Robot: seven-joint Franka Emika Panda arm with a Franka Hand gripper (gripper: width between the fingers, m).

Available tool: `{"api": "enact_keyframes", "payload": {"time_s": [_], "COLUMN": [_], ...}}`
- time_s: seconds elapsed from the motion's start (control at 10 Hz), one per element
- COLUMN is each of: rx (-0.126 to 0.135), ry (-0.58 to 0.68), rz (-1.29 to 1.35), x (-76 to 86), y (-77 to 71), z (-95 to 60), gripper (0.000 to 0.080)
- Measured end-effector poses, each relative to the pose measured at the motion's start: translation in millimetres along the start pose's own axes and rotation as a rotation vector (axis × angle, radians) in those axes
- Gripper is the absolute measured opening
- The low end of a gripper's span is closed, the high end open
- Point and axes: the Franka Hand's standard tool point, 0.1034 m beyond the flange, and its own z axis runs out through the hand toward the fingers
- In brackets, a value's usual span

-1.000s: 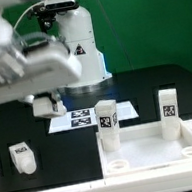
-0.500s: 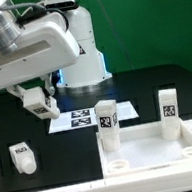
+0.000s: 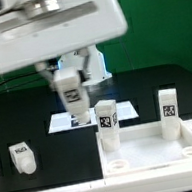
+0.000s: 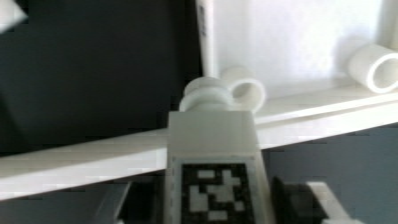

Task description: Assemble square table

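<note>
I read the pincer as clenched on one table leg, the held leg. In the wrist view its tagged face fills the space between the two fingers and its screw end points away from the camera. The held leg hangs above the desk, over the marker board, with its long axis close to upright and the screw end down. The relation that governs the next move is that the square top lies toward the exterior view's right of the pincer and lower, resting flat on the desk near the front edge. In the wrist view its raised wall runs just beyond the screw end, with one round socket off to the side. I judge that the leg must travel sideways and down, axis kept vertical, to meet a free socket. Count: one square top. Four legs: one in the pincer, two standing upright at the top's far corners, and one loose leg lying on the desk at the exterior view's left, well apart from the top. Two empty sockets show at the near corners. One marker board.
</note>
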Motion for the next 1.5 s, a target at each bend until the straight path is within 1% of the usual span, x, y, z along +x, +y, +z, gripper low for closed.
{"api": "enact_keyframes", "payload": {"time_s": [0.1, 0.2, 0.3, 0.4, 0.5, 0.6, 0.7, 0.8, 0.9, 1.2, 1.3, 1.4, 1.5], "rx": [-0.017, -0.031, -0.041, -0.053, -0.044, -0.031, -0.017, -0.018, -0.023, -0.022, -0.022, -0.019, -0.026], "ry": [0.040, 0.079, 0.084, 0.104, 0.112, 0.128, 0.148, 0.139, 0.142, 0.138, 0.147, 0.155, 0.182], "rz": [0.006, 0.004, -0.017, -0.070, -0.072, -0.066, -0.052, -0.086, -0.076, -0.080, -0.091, -0.131, -0.196], "x": [1.3, 3.7, 5.5, 10.7, 9.5, 8.9, 5.6, 4.4, 6.1, 4.5, 5.0, 8.1, 14.1], "y": [6.0, 8.7, 1.8, -21.5, -46.8, -67.1, -90.7, -89.0, -83.1, -85.2, -95.0, -110.4, -115.0], "z": [0.5, -0.3, -0.6, -1.6, 2.2, 9.0, 17.0, 17.3, 16.5, 18.4, 23.1, 31.5, 38.9], "gripper": [0.0282, 0.0282, 0.0282, 0.0282, 0.0282, 0.0282, 0.0282, 0.0282, 0.0282, 0.0282, 0.0282, 0.0282, 0.0282]}}
